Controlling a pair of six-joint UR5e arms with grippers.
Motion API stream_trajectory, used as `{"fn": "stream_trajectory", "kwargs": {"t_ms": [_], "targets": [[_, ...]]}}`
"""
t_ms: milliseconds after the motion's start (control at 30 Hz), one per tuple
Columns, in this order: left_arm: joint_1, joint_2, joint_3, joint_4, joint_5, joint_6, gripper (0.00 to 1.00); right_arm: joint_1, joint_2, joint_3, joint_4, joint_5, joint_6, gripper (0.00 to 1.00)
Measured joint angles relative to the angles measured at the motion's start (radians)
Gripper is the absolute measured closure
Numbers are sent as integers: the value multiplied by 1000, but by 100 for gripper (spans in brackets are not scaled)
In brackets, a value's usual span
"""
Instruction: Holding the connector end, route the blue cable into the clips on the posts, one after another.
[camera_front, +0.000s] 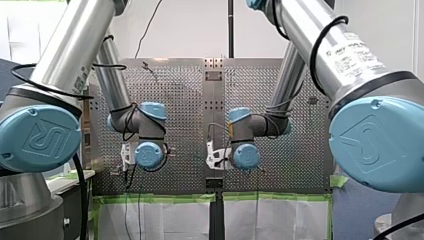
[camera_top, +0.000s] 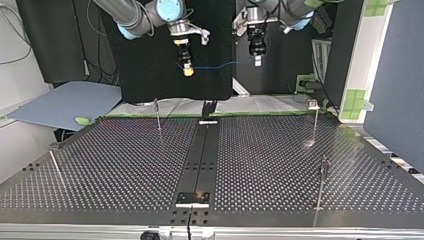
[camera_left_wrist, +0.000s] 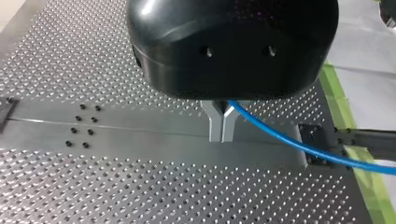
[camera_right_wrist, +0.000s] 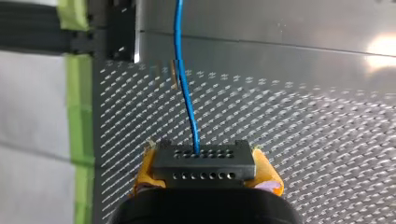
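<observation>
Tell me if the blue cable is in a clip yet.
Out. The cable stretches in air between the right pincer and the left pincer, touching no post.

The blue cable (camera_top: 215, 65) stretched thin and nearly level in the air, high above the table, between the right gripper (camera_top: 188, 70) and the left gripper (camera_top: 257, 61). Its black connector (camera_right_wrist: 204, 161), a block with rows of small holes, sat clamped in the right gripper. The left gripper pinched the cable further along. Four slim posts (camera_top: 158, 114) stood upright, their clips (camera_top: 313, 105) well apart from the cable.
</observation>
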Motion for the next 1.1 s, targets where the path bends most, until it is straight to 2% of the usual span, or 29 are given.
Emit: {"fn": "stream_trajectory", "kwargs": {"t_ms": [200,400,633,900,1000,1100], "targets": [[12,50,10,-49,-3,33,98,2,-53,-37,41,-52,2,100],[29,106,48,-106,-3,56,98,8,-107,-77,58,-101,-6,100],[53,168,98,-167,-12,40,98,12,-167,-135,87,-119,-10,100],[79,236,165,-235,-37,31,98,12,-232,-203,110,-131,2,100],[91,264,193,-264,-42,26,98,8,-236,-231,116,-144,7,100],[100,294,223,-294,-46,18,98,4,-221,-261,133,-152,8,100]]}}
